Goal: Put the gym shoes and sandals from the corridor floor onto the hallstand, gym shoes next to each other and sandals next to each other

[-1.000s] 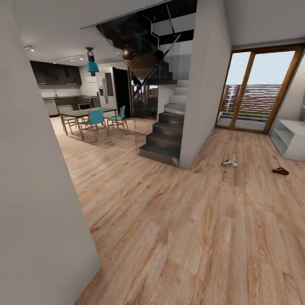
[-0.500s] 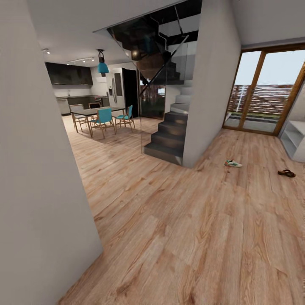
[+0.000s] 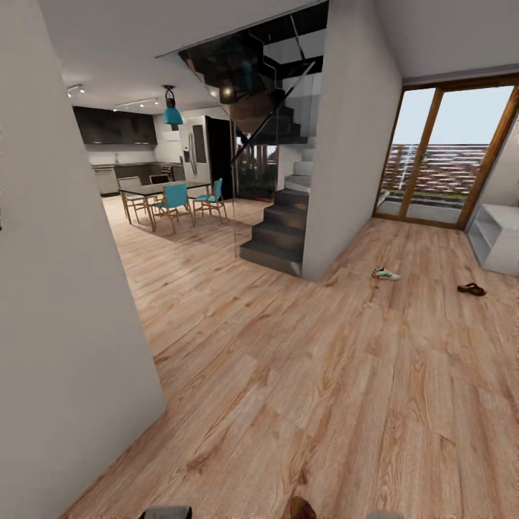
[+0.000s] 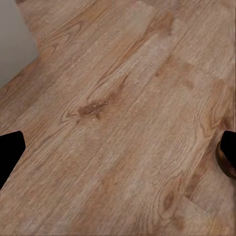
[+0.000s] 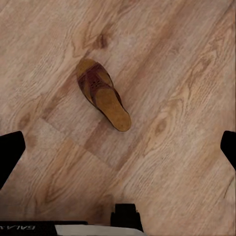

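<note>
Sandal point(image 5: 102, 93) flat on corridor floor point(image 5: 172, 162), sole down, strap end away from heel, lying directly beneath right pincer point(image 5: 118, 150); same sandal just peeking at bottom edge of head view. Right pincer spread wide, nothing held. Left pincer point(image 4: 118, 150) likewise spread wide and empty, hanging over bare planks, sandal edge at frame margin. Farther off: one gym shoe point(image 3: 385, 274) near stair wall point(image 3: 346, 144), second sandal point(image 3: 471, 289) well apart toward white bench point(image 3: 497, 238) by glazed door.

Step in hand, by judgement: taking near sandal. Best done by lining fingers across narrow width, lowering straight, closing mid-length over strap.
</note>
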Available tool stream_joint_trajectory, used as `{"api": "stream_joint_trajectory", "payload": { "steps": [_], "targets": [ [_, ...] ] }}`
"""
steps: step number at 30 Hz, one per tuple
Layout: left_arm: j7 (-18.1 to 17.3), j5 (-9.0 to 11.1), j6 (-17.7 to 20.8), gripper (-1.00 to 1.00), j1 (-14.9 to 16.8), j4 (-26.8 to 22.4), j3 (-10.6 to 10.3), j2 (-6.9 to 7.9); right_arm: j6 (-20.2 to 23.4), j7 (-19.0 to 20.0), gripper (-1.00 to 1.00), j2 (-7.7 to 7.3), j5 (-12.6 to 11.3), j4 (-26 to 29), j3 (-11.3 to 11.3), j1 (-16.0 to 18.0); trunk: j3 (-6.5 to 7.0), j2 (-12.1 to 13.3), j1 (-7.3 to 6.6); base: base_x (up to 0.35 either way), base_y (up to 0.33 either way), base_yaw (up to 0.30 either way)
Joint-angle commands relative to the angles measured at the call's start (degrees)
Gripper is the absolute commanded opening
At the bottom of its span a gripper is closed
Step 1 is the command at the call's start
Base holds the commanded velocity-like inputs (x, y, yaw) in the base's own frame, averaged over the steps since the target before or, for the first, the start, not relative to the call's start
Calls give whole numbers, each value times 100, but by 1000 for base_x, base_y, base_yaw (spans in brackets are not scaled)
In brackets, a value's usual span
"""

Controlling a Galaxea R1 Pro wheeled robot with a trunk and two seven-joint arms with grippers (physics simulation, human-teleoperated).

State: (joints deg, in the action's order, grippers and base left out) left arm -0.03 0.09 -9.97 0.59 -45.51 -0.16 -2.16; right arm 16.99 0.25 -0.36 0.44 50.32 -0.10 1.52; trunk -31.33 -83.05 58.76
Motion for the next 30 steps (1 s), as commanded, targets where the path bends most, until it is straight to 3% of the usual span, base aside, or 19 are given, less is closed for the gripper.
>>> {"api": "stream_joint_trajectory", "payload": {
  "steps": [1,5,12,21,27,30],
  "targets": [
    [1,1,-11,100,2,-164,3,8,108,5,100,-2,-1,240,6,6,-6,-3,-3,-275,-217,0],
    [-1,-7,-10,100,2,-483,6,20,213,9,100,-2,-30,585,17,13,-6,-3,-3,-152,-114,0],
    [7,-4,-19,100,19,-621,7,5,232,8,100,-6,-42,649,-3,15,-6,-3,-3,-25,-29,30],
    [21,51,-4,100,107,-828,11,-4,234,2,100,18,-23,655,-10,15,-6,-3,-3,-77,-289,264],
    [29,419,11,100,405,-836,10,-3,234,1,100,1,-42,655,-14,15,-6,-3,-3,-86,-335,273],
    [26,508,12,100,465,-827,8,-5,234,1,100,2,-43,655,-10,15,-6,-3,-3,-84,-307,121]
  ]
}}
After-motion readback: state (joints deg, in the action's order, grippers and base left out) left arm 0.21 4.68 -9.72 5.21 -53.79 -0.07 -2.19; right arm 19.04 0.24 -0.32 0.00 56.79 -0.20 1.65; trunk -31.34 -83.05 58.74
